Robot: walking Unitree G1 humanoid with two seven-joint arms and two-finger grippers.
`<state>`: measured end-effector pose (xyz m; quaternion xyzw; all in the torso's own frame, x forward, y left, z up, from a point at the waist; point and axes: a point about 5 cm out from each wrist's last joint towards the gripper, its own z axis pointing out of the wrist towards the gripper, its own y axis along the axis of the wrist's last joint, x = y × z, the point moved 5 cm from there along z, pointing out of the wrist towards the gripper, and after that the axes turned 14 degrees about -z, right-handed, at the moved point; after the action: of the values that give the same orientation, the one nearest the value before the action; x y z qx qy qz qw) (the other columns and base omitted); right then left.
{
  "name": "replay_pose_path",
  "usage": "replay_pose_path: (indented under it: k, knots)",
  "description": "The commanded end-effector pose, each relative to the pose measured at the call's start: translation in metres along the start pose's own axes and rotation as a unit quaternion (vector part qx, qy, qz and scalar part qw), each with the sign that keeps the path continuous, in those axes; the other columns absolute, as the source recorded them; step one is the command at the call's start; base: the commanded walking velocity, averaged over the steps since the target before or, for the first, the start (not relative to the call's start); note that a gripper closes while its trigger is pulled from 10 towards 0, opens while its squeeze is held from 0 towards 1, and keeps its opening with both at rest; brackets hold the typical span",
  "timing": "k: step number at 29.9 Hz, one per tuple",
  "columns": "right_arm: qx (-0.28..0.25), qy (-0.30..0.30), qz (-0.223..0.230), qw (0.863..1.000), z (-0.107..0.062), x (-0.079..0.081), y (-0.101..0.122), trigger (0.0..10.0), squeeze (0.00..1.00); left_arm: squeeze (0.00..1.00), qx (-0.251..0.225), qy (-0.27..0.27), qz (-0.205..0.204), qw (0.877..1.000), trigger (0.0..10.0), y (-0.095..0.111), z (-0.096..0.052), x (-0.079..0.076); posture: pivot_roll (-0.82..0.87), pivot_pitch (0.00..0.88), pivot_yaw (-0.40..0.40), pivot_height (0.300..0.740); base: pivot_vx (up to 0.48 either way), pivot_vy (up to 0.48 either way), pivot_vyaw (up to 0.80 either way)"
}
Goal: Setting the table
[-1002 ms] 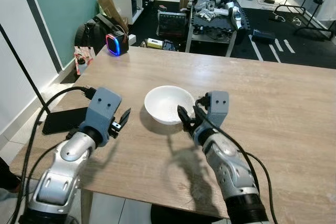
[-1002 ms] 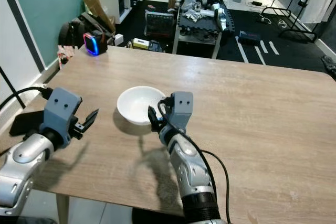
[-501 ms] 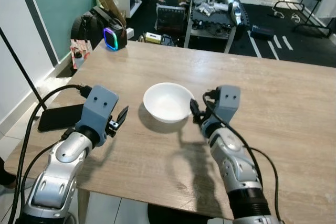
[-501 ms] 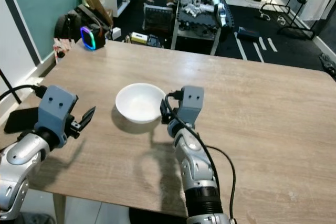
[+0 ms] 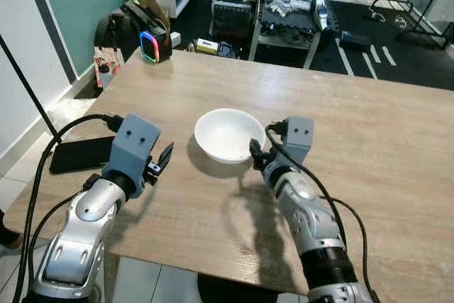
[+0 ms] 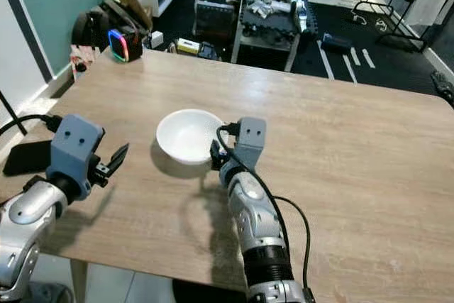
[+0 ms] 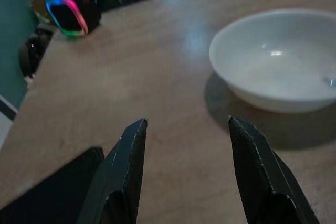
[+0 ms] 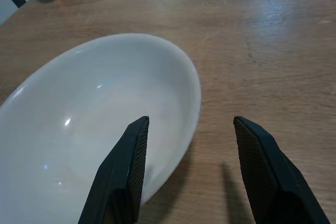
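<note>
A white empty bowl [image 5: 225,133] stands near the middle of the wooden table [image 5: 369,125]. My right gripper [image 5: 255,155] is open at the bowl's near right rim. In the right wrist view one finger [image 8: 131,156] hangs over the inside of the bowl [image 8: 94,129] and the other finger [image 8: 257,161] is outside it, over the wood. My left gripper [image 5: 164,157] is open and holds nothing, a short way left of the bowl. The left wrist view looks between its fingers [image 7: 131,150] at bare table, with the bowl [image 7: 278,72] off to the upper right.
A black phone [image 5: 81,154] lies at the table's left edge beside my left arm. A speaker with a glowing coloured ring [image 5: 150,46] sits at the far left corner. Beyond the table stands a cart of clutter [image 5: 291,5] on dark floor.
My right gripper swung slightly right of the bowl and has come back against its near right rim. The bowl and my left arm have stayed where they were. The camera shifted a little.
</note>
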<state>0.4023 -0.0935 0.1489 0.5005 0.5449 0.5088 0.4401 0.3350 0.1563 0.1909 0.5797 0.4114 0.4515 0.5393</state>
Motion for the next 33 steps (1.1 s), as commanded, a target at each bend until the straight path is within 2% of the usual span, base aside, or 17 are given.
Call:
replay_pose_path:
  k: [1, 13, 14, 15, 16, 25, 33]
  knots:
    - [0.020, -0.002, 0.001, 1.000, 0.000, -0.001, -0.009, 10.0, 0.00, 0.00, 0.003, 0.005, -0.004, 1.000, 10.0, -0.001, -0.003, 0.001, 0.13, 0.101, -0.011, 0.740, 0.000, 0.000, 0.00]
    - [0.071, 0.035, 0.009, 0.997, -0.005, 0.012, -0.032, 10.0, 0.00, 0.00, 0.008, 0.015, -0.010, 1.000, 10.0, -0.003, -0.008, 0.002, 0.13, 0.128, -0.032, 0.740, 0.000, 0.000, 0.00]
    - [0.073, 0.045, 0.014, 0.996, -0.005, 0.015, -0.033, 4.2, 0.00, 0.00, 0.009, 0.016, -0.011, 1.000, 10.0, -0.004, -0.008, 0.002, 0.13, 0.130, -0.036, 0.740, 0.000, 0.000, 0.00]
    - [0.072, 0.049, 0.017, 0.996, -0.006, 0.016, -0.033, 4.2, 0.00, 0.00, 0.010, 0.017, -0.011, 1.000, 10.0, -0.005, -0.009, 0.001, 0.13, 0.130, -0.036, 0.740, 0.000, 0.000, 0.00]
    - [0.072, 0.060, 0.019, 0.995, -0.006, 0.019, -0.032, 0.0, 0.00, 0.00, 0.010, 0.017, -0.012, 1.000, 10.0, -0.005, -0.009, 0.001, 0.13, 0.130, -0.038, 0.740, 0.000, 0.000, 0.00]
    - [0.070, 0.125, 0.035, 0.989, -0.014, 0.039, -0.033, 0.0, 0.00, 0.00, 0.013, 0.024, -0.014, 1.000, 10.0, -0.008, -0.009, 0.002, 0.13, 0.123, -0.043, 0.740, 0.000, 0.000, 0.00]
    - [0.051, 0.133, 0.050, 0.989, -0.017, 0.037, -0.028, 0.0, 0.00, 0.00, 0.014, 0.028, -0.016, 0.999, 10.0, -0.009, -0.009, 0.003, 0.13, 0.115, -0.043, 0.740, 0.000, 0.000, 0.00]
